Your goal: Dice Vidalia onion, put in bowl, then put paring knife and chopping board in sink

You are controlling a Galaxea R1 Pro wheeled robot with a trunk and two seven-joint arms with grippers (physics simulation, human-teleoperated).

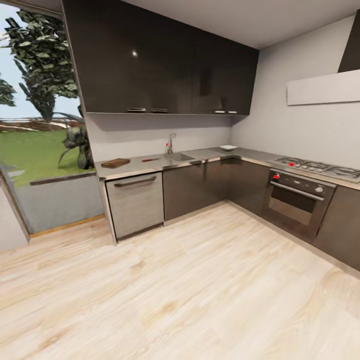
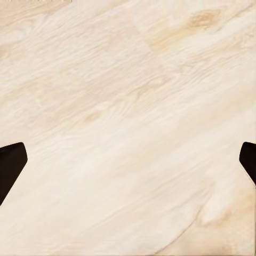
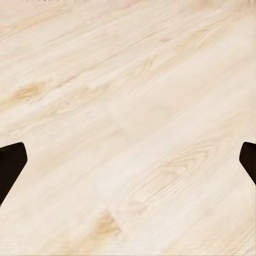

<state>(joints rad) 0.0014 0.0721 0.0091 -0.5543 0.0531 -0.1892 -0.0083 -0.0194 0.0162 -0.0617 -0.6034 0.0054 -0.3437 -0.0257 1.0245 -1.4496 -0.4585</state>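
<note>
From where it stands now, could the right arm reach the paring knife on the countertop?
Probably not. The paring knife lies far across the floor, and the right gripper hangs open over bare boards; the base would likely have to drive closer.

Countertop (image 1: 210,153), grey, L-shaped, far across the floor from me | chopping board (image 1: 115,162) at its left end | paring knife (image 1: 150,159) between board and sink (image 1: 179,157) | white bowl (image 1: 228,147) in the corner | gas hob (image 1: 316,167) on the right run.
</note>
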